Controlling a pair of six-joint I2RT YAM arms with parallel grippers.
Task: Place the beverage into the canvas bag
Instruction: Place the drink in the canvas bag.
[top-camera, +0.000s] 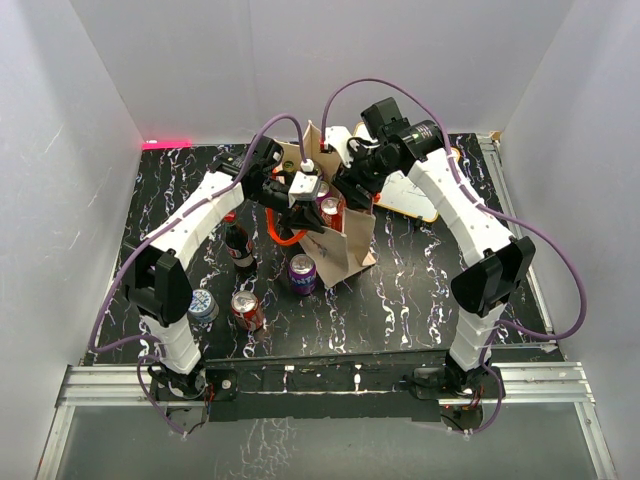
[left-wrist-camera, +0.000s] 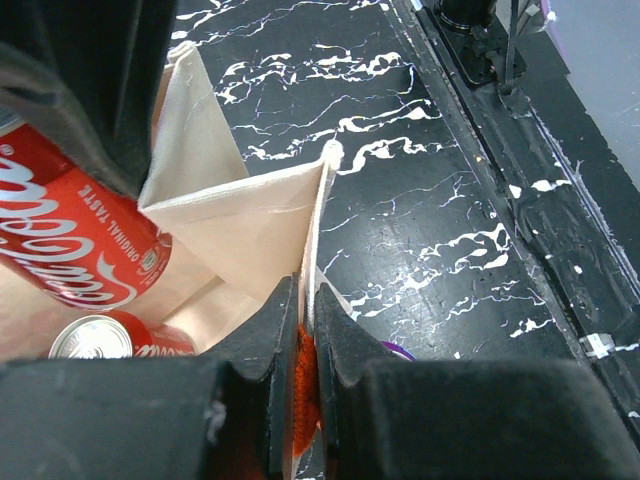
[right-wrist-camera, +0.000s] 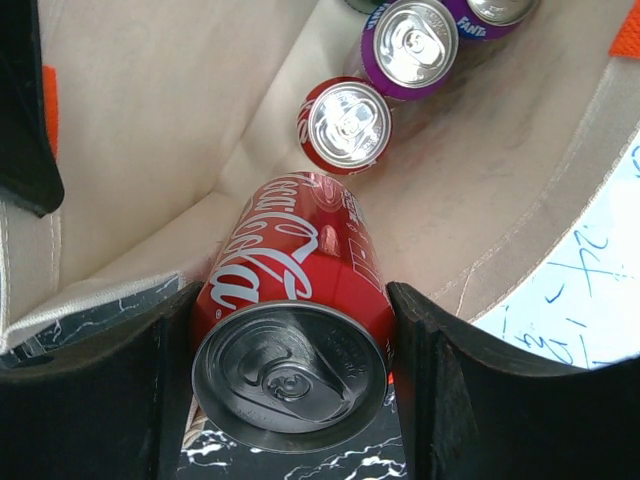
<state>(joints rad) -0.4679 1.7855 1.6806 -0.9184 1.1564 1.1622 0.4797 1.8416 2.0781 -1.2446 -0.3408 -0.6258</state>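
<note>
At the lower left of the top view a blue-and-silver can (top-camera: 203, 304) stands on the black marbled desk (top-camera: 420, 290). A red soda can (top-camera: 247, 310) is just to its right and a dark bottle (top-camera: 238, 245) stands above them. Further right a purple can (top-camera: 302, 273) stands close by the foot of the canvas bag (top-camera: 350, 245), which is upright near the middle of the frame with its mouth open.

The left hand (left-wrist-camera: 306, 325) is at the bag's left rim. In the left wrist view its fingers are almost together, pinching the beige cloth edge with something orange between them.

The right hand (right-wrist-camera: 292, 310) reaches over the bag's mouth from the upper right and grips a Coca-Cola can (right-wrist-camera: 285, 245), one finger pressed to each flank. The can is tilted, its top toward the wrist camera and its far end over the opening.

Deeper inside the bag, in the upper part of the right wrist view, stand an upright red can (right-wrist-camera: 345, 125) and a Fanta can (right-wrist-camera: 410, 45); part of a third can shows at the top edge.

Right of the bag in the top view, a white board (top-camera: 415, 195) with writing on it lies on the desk.
</note>
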